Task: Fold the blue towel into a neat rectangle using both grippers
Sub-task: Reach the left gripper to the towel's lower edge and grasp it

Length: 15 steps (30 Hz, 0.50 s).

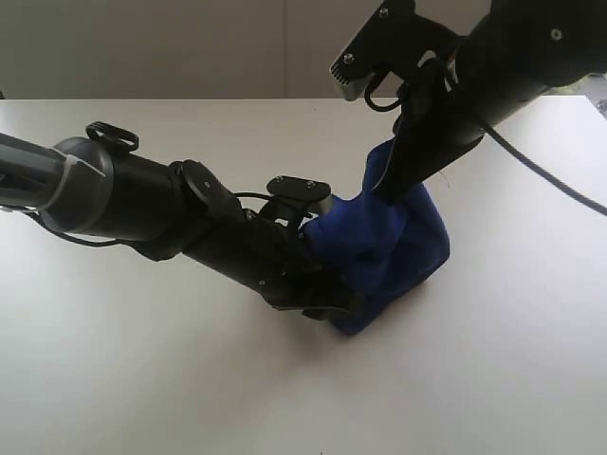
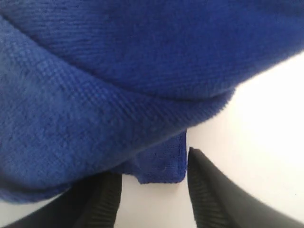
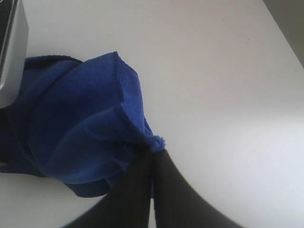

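Observation:
The blue towel (image 1: 394,242) sits bunched in a heap on the white table (image 1: 142,379), with its top pulled upward. My right gripper (image 1: 387,194) comes down from the upper right and is shut on a pinched tip of the towel (image 3: 80,128); its fingers (image 3: 137,190) are pressed together at the cloth. My left gripper (image 1: 334,305) lies low against the heap's near-left side and is open. In the left wrist view a flat corner of the towel (image 2: 161,166) rests on the table between the spread fingers (image 2: 209,190), which do not touch it.
The left arm's grey tube (image 1: 28,180) and black body (image 1: 180,223) stretch across the table from the left. A grey housing (image 3: 9,52) sits beside the heap in the right wrist view. The table's far edge (image 1: 190,99) meets a pale wall.

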{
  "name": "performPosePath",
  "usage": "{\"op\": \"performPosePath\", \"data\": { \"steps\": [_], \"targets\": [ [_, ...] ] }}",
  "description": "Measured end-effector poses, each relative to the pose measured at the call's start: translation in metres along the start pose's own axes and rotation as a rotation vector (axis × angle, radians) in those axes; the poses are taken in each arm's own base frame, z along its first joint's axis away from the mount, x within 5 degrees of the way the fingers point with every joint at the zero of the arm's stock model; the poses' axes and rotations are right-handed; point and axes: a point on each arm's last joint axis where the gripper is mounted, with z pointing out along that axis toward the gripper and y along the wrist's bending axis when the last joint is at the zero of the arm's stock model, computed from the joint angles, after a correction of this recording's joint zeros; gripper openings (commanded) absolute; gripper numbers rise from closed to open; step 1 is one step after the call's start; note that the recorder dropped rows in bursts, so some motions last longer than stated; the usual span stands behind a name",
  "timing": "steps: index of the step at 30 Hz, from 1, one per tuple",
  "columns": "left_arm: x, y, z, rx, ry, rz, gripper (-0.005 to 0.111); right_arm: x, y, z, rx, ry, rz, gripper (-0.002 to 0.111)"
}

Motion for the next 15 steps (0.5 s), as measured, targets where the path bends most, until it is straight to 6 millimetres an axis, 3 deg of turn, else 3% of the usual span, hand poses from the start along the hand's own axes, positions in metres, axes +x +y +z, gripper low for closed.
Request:
{"op": "performPosePath", "data": {
  "steps": [15],
  "targets": [
    [0.008, 0.005, 0.013, 0.002, 0.038, -0.031, 0.049, 0.0, 0.0, 0.0, 0.0, 0.0, 0.0, 0.0]
  ]
}}
